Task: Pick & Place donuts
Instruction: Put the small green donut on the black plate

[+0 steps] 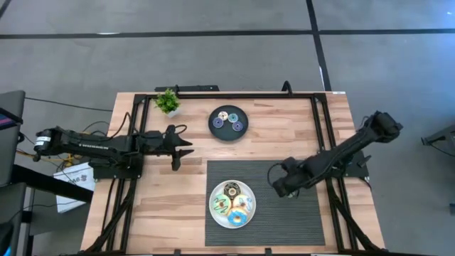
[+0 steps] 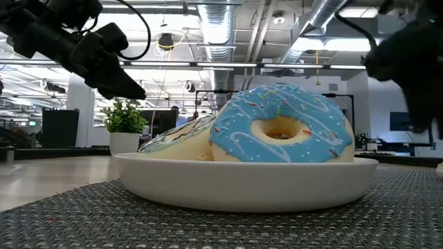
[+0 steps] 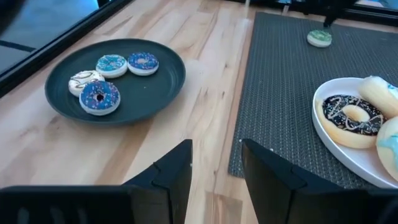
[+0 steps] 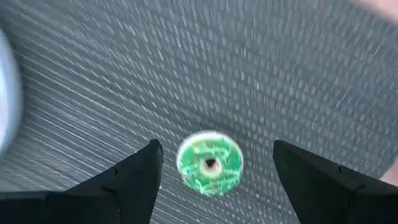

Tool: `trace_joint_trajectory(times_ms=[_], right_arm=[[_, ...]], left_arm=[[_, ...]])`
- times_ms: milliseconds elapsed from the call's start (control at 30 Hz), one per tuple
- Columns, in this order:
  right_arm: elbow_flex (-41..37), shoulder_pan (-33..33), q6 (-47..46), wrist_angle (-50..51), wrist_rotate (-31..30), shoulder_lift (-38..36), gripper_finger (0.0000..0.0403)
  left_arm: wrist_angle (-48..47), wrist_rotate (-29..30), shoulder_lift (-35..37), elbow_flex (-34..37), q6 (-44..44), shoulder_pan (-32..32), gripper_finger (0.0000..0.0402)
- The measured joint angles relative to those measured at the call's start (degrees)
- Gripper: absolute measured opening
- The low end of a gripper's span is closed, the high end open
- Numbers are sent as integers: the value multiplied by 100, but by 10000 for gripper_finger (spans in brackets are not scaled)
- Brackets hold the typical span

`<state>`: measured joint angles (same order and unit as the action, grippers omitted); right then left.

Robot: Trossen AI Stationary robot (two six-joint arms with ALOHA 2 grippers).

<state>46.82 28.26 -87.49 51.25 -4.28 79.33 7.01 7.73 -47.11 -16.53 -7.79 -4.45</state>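
Several mini donuts (image 3: 99, 98) lie on the black plate (image 1: 229, 122) at the table's far middle. Larger donuts, among them a blue one (image 2: 280, 124) and a brown one (image 3: 351, 118), lie in the white plate (image 1: 232, 203) on the dark mat. A green mini donut (image 4: 209, 163) lies flat on the mat, right of the white plate. My right gripper (image 4: 217, 149) hangs open above it, pointing down, its fingers standing apart on either side of it. My left gripper (image 3: 216, 177) is open with nothing between its fingers, left of the black plate and pointing toward the table's right.
A small potted plant (image 1: 168, 102) stands at the far left. The grey woven mat (image 1: 298, 220) covers the table's near right part. Black frame rails (image 1: 135, 114) run along the table's left, right and far edges.
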Motion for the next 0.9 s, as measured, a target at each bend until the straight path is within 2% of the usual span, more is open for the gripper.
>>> trace_joint_trajectory(times_ms=[267,400,900], right_arm=[[0,366,-256,-395,558,819,291],[-73,399,-237,-720,563,896,291],[-357,387,-284,-983,429,890,291]], left_arm=[[2,-159,0,0,-7,0,130],[2,-249,0,0,-84,0,130],[22,-247,-2,0,-144,0,130]])
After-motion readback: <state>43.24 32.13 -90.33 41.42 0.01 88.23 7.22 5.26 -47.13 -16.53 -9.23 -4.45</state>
